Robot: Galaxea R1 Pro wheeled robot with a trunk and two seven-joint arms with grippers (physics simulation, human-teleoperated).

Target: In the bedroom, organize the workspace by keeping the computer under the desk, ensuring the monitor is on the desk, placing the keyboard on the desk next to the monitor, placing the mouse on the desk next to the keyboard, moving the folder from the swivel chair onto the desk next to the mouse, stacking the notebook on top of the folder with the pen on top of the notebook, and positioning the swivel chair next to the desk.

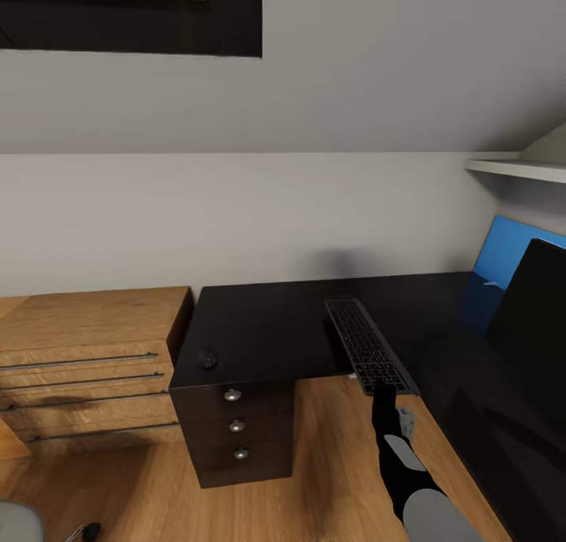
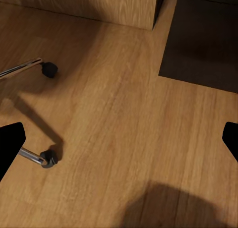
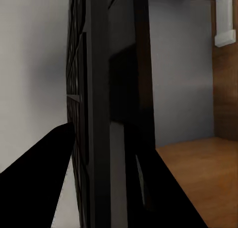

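**A:** Black desk top (image 1: 267,330) carries most of it already, doesn't it? How far along would you call this?

**B:** Partway. The monitor (image 1: 534,330) stands on the desk at the right, the keyboard (image 1: 368,344) is held just above the top beside it, and a small dark mouse (image 1: 207,359) sits near the desk's left front corner, well apart from the keyboard. So the mouse probably needs moving closer.

**A:** And the keyboard itself?

**B:** Slim, long, silver-grey frame with dark keys, its near end overhanging the desk's inner edge. The right gripper (image 1: 383,390) is at that end, and in the right wrist view its fingers straddle the keyboard's edge (image 3: 94,114), jaws clamped on it as far as I judge.

**A:** The left one?

**B:** Left gripper (image 2: 119,139) hangs over bare wooden floor, jaws wide apart, holding nothing. Chrome legs and casters of the swivel chair (image 2: 34,158) lie below it.

**A:** What's left, then?

**B:** Folder, notebook and pen are yet to be stacked; a blue panel (image 1: 503,251) behind the monitor is the desk's back. The chair needs positioning too.
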